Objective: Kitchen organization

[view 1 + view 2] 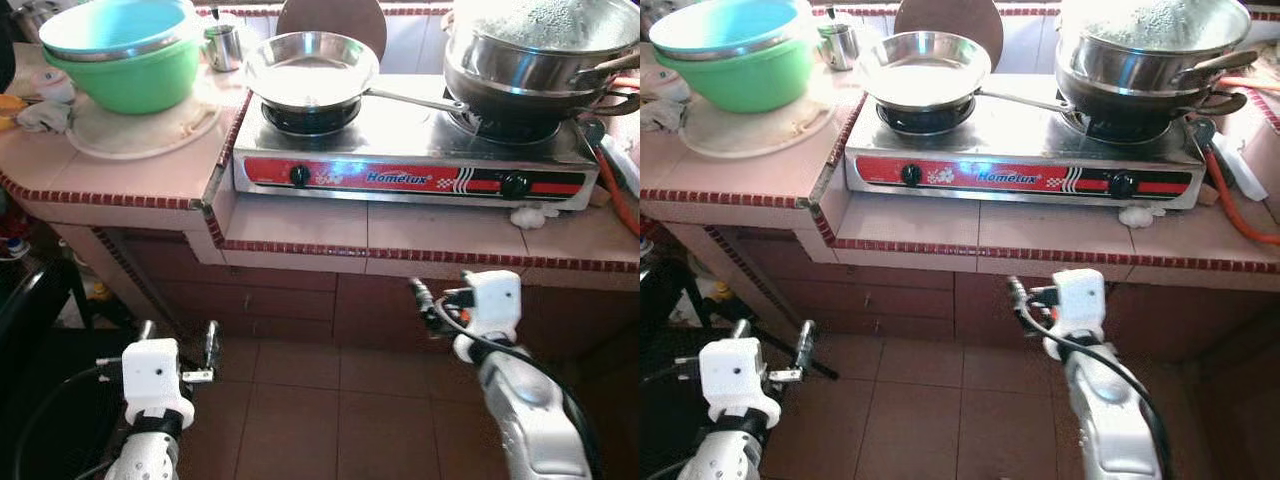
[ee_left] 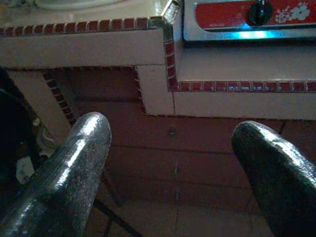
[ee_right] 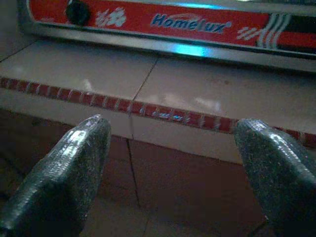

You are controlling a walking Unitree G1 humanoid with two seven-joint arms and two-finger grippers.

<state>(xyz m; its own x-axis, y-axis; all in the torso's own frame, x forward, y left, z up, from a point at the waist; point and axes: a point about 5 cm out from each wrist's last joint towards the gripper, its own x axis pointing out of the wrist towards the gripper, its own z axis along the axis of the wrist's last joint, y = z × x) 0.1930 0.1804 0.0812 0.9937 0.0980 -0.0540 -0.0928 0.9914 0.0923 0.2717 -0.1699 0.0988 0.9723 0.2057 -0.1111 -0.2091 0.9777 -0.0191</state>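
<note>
A two-burner gas stove (image 1: 410, 170) with a red front panel sits on a tiled counter (image 1: 300, 235) edged in small red tiles. An empty steel frying pan (image 1: 310, 68) rests on its left burner, handle pointing right; a stack of large steel pots (image 1: 540, 55) covers the right burner. On the higher counter section to the left, a green basin (image 1: 125, 75) holding a blue one stands on a round white board (image 1: 140, 130), with a small steel cup (image 1: 225, 45) beyond it. An orange hose (image 1: 1230, 200) runs off at the far right.

The left gripper (image 1: 180, 345) hangs low over the brown floor tiles (image 1: 330, 410), fingers (image 2: 74, 168) spread apart and holding nothing. The right gripper (image 1: 425, 300) is raised just below the counter's front edge, near the stove's middle, fingers (image 3: 69, 168) likewise parted and empty, pointing toward the counter.
</note>
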